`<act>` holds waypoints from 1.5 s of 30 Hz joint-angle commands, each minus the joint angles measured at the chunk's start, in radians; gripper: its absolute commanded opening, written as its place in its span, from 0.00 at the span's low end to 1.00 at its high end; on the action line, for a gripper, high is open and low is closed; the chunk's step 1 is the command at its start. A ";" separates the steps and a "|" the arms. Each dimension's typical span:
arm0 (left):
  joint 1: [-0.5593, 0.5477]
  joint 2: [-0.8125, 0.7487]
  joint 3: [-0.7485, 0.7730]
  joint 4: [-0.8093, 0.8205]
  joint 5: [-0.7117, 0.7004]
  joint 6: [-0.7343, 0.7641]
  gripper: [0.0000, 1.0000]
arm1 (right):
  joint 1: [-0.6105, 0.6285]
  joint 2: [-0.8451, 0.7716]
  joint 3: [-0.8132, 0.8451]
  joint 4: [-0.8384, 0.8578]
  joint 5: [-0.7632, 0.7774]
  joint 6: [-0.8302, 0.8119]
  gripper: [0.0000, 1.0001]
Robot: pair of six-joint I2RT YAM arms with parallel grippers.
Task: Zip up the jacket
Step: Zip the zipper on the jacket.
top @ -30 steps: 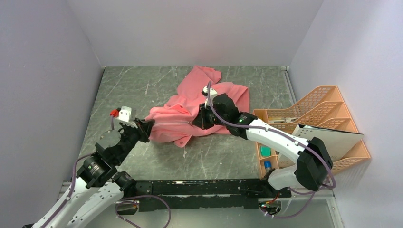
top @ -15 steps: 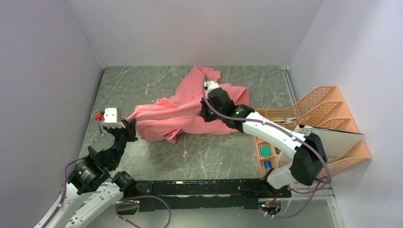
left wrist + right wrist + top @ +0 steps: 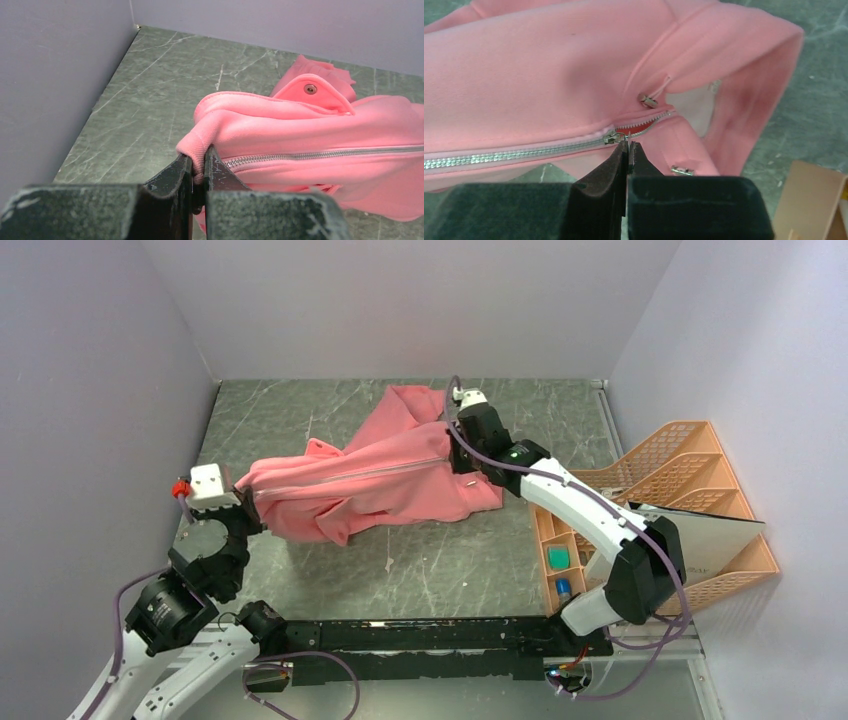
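The salmon-pink jacket (image 3: 370, 475) is stretched across the table between my two arms, its closed metal zipper (image 3: 345, 478) running along its length. My left gripper (image 3: 247, 502) is shut on the jacket's ribbed hem (image 3: 202, 145), just left of the zipper's end (image 3: 235, 162). My right gripper (image 3: 452, 438) is shut on the small metal zipper pull (image 3: 616, 137), near the collar. A short stretch of open zipper (image 3: 651, 121) shows beyond the slider. A flap pocket with a metal snap (image 3: 310, 89) lies on top.
An orange file rack (image 3: 655, 490) with a white folder and small items stands at the right of the table. Grey walls close in the left, back and right. Two metal drawstring tips (image 3: 647, 100) hang by the collar.
My left gripper has pulled the hem left. My right gripper has drawn the zipper pull toward the back right, and the jacket is stretched out long.
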 commanded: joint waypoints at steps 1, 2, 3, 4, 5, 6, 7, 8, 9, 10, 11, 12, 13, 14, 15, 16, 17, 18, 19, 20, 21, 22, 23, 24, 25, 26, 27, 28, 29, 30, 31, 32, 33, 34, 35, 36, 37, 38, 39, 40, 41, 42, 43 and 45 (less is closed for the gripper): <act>0.009 -0.006 0.054 0.025 -0.164 0.054 0.05 | -0.078 -0.065 -0.031 -0.058 0.080 -0.040 0.00; 0.009 -0.005 0.051 0.028 -0.162 0.053 0.05 | -0.086 -0.072 -0.037 -0.061 0.082 -0.040 0.00; 0.010 -0.004 0.050 0.029 -0.161 0.052 0.05 | -0.093 -0.077 -0.043 -0.065 0.083 -0.042 0.00; 0.009 -0.004 0.049 0.028 -0.162 0.052 0.05 | -0.099 -0.082 -0.049 -0.069 0.085 -0.043 0.00; 0.009 -0.001 0.050 0.025 -0.164 0.049 0.05 | -0.108 -0.086 -0.054 -0.071 0.088 -0.044 0.00; 0.009 0.000 0.052 0.021 -0.168 0.047 0.05 | -0.114 -0.088 -0.058 -0.076 0.092 -0.047 0.00; 0.009 0.003 0.055 0.017 -0.173 0.048 0.05 | -0.123 -0.089 -0.060 -0.081 0.096 -0.049 0.00; 0.009 0.006 0.058 0.012 -0.178 0.046 0.05 | -0.132 -0.089 -0.061 -0.088 0.101 -0.050 0.00; 0.009 0.009 0.062 0.005 -0.182 0.043 0.05 | -0.140 -0.087 -0.061 -0.093 0.107 -0.051 0.00; 0.009 0.010 0.065 -0.001 -0.185 0.042 0.05 | -0.148 -0.085 -0.061 -0.096 0.113 -0.051 0.00; 0.009 0.012 0.068 -0.007 -0.186 0.038 0.05 | -0.154 -0.084 -0.062 -0.098 0.118 -0.051 0.00; 0.010 0.015 0.071 -0.011 -0.187 0.036 0.05 | -0.161 -0.079 -0.061 -0.101 0.122 -0.051 0.00; 0.010 0.016 0.073 -0.016 -0.187 0.033 0.05 | -0.164 -0.072 -0.058 -0.106 0.130 -0.051 0.00; 0.009 0.018 0.073 -0.019 -0.188 0.031 0.05 | -0.167 -0.065 -0.055 -0.114 0.142 -0.051 0.00; 0.010 0.020 0.075 -0.022 -0.189 0.028 0.05 | -0.169 -0.055 -0.050 -0.122 0.155 -0.050 0.00; 0.009 0.022 0.077 -0.024 -0.190 0.026 0.05 | -0.169 -0.045 -0.046 -0.130 0.165 -0.051 0.00; 0.009 0.025 0.079 -0.027 -0.193 0.024 0.05 | -0.169 -0.037 -0.043 -0.134 0.170 -0.053 0.00; 0.010 0.027 0.080 -0.027 -0.196 0.023 0.05 | -0.170 -0.031 -0.043 -0.134 0.168 -0.051 0.00; 0.009 0.029 0.081 -0.027 -0.199 0.023 0.05 | -0.171 -0.030 -0.047 -0.128 0.158 -0.046 0.00; 0.010 0.030 0.083 -0.028 -0.201 0.024 0.05 | -0.170 -0.032 -0.053 -0.117 0.146 -0.042 0.00; 0.009 0.029 0.085 -0.026 -0.203 0.029 0.05 | -0.171 -0.035 -0.060 -0.098 0.125 -0.040 0.00; 0.009 0.028 0.084 -0.023 -0.202 0.037 0.05 | -0.171 -0.040 -0.068 -0.078 0.094 -0.043 0.00; 0.009 0.026 0.080 -0.016 -0.193 0.045 0.05 | -0.171 -0.048 -0.078 -0.055 0.053 -0.051 0.00; 0.009 0.022 0.076 -0.006 -0.176 0.055 0.05 | -0.171 -0.058 -0.089 -0.025 -0.013 -0.062 0.00; 0.010 0.020 0.072 0.002 -0.159 0.061 0.05 | -0.171 -0.068 -0.098 -0.003 -0.040 -0.070 0.00; 0.010 0.014 0.068 0.006 -0.148 0.062 0.05 | -0.171 -0.072 -0.099 -0.003 -0.034 -0.065 0.00; 0.009 0.013 0.066 0.007 -0.145 0.058 0.05 | -0.170 -0.066 -0.094 -0.020 -0.007 -0.063 0.00; 0.009 0.013 0.065 0.003 -0.150 0.053 0.05 | -0.172 -0.052 -0.084 -0.046 0.029 -0.065 0.00; 0.009 0.015 0.066 -0.004 -0.155 0.049 0.05 | -0.172 -0.038 -0.075 -0.073 0.077 -0.068 0.00; 0.009 0.019 0.069 -0.010 -0.161 0.048 0.05 | -0.173 -0.027 -0.070 -0.094 0.123 -0.072 0.00; 0.009 0.025 0.074 -0.017 -0.175 0.048 0.05 | -0.174 -0.015 -0.070 -0.107 0.164 -0.074 0.00; 0.009 0.031 0.080 -0.025 -0.191 0.048 0.05 | -0.181 -0.001 -0.069 -0.120 0.198 -0.078 0.00; 0.009 0.043 0.088 -0.036 -0.212 0.043 0.05 | -0.189 0.018 -0.064 -0.134 0.221 -0.081 0.00; 0.009 0.053 0.096 -0.045 -0.237 0.040 0.05 | -0.197 0.037 -0.057 -0.148 0.240 -0.084 0.00; 0.009 0.061 0.104 -0.050 -0.251 0.039 0.05 | -0.203 0.054 -0.051 -0.157 0.252 -0.088 0.00; 0.009 0.070 0.112 -0.057 -0.267 0.036 0.05 | -0.207 0.072 -0.045 -0.164 0.262 -0.091 0.00; 0.009 0.077 0.118 -0.060 -0.283 0.035 0.05 | -0.210 0.084 -0.042 -0.166 0.272 -0.091 0.00; 0.009 0.086 0.124 -0.065 -0.297 0.032 0.05 | -0.211 0.095 -0.041 -0.165 0.279 -0.090 0.00; 0.009 0.093 0.133 -0.072 -0.310 0.030 0.05 | -0.212 0.103 -0.040 -0.163 0.284 -0.088 0.00; 0.010 0.097 0.137 -0.077 -0.323 0.031 0.05 | -0.213 0.108 -0.039 -0.158 0.283 -0.087 0.00; 0.010 0.102 0.141 -0.081 -0.332 0.031 0.05 | -0.214 0.112 -0.039 -0.154 0.286 -0.087 0.00; 0.009 0.104 0.144 -0.083 -0.341 0.032 0.05 | -0.214 0.115 -0.038 -0.153 0.290 -0.086 0.00; 0.009 0.103 0.145 -0.084 -0.347 0.034 0.05 | -0.215 0.121 -0.036 -0.154 0.300 -0.086 0.00; 0.009 0.101 0.145 -0.083 -0.348 0.041 0.05 | -0.215 0.128 -0.028 -0.161 0.316 -0.087 0.00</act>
